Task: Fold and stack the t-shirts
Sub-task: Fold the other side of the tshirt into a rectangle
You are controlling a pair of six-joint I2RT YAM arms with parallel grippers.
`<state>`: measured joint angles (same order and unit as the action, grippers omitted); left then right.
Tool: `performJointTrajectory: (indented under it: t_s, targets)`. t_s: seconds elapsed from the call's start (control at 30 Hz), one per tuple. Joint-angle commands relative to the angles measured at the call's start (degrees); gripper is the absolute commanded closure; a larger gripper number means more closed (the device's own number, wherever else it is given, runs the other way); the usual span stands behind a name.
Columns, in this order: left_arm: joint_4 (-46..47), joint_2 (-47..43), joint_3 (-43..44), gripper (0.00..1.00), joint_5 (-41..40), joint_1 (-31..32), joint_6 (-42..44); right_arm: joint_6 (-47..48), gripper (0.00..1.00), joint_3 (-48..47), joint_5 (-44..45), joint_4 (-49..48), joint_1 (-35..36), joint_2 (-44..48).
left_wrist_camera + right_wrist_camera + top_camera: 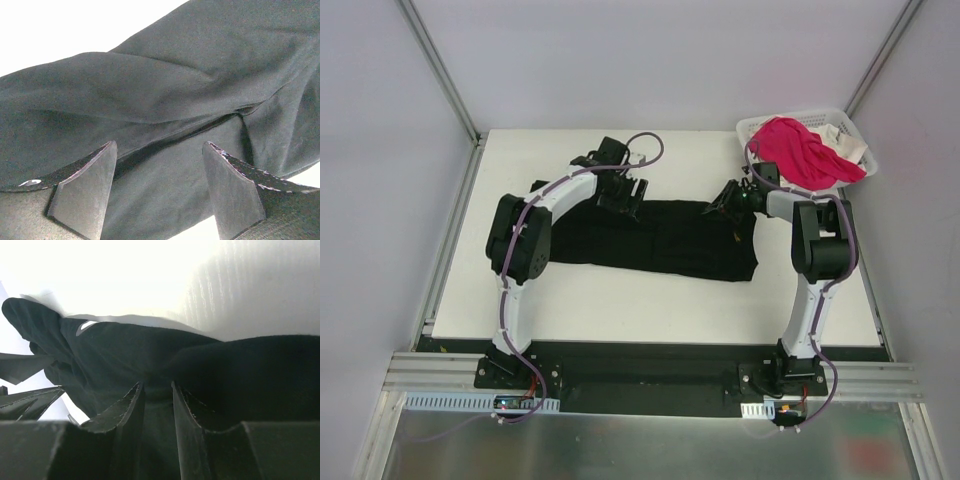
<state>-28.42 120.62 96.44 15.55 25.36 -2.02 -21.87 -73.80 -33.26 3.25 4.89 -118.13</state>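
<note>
Left end effector [159, 146] is spread, the black shirt [660, 240] just beneath it. Right end effector [157, 386] is narrowly parted with cloth between its fingers; I cannot tell whether it is pinching. With a hold that loose, the fold could slip out and bunch.

White table [620, 310] bears black t-shirt [650, 240], basket [748, 127].

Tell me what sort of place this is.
Probably a robot lab test cell: left arm and right arm mounted by a metal rail, a white table between bare walls, a black shirt.
</note>
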Motion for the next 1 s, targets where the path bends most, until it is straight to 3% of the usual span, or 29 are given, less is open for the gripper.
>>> performJointTrajectory:
  t_s: [0.0, 0.23, 0.37, 0.5, 0.6, 0.73, 0.83, 0.97]
  targets:
    - [-0.49, -3.64, -0.73, 0.32, -1.4, -0.84, -0.09, -0.37, 0.68, -1.08, 3.12, -0.87, -4.01, 3.87]
    - [-0.4, -4.69, -0.11, 0.32, -0.7, -0.84, -0.53, 7.1, 0.67, -4.7, 4.79, 10.46, 3.01, 13.68]
    - [0.56, -5.22, 0.06, 0.33, 0.0, -0.84, -0.61, 5.96, 0.66, 2.34, 1.97, 6.34, 6.89, 20.72]
    - [1.17, -5.83, 0.33, 0.4, 5.25, -1.46, 0.78, 4.03, 0.66, 8.66, -2.59, 3.53, 8.03, 23.37]
    - [7.2, -8.45, -3.88, 0.42, 16.82, -3.64, 3.25, 0.52, 0.66, 16.83, -6.99, -7.27, 7.95, 23.91]
    - [11.28, -9.7, -8.64, 0.39, 26.34, -6.81, 4.13, -6.05, 0.65, 23.69, -11.2, -23.05, 7.77, 21.02]
    - [11.2, -10.14, -10.04, 0.36, 28.56, -8.31, 5.62, -12.3, 0.64, 28.0, -14.11, -36.41, 7.68, 18.56]
    - [9.89, -9.88, -10.31, 0.34, 29.0, -9.19, 7.2, -17.06, 0.63, 30.99, -14.03, -42.97, 7.24, 18.02]
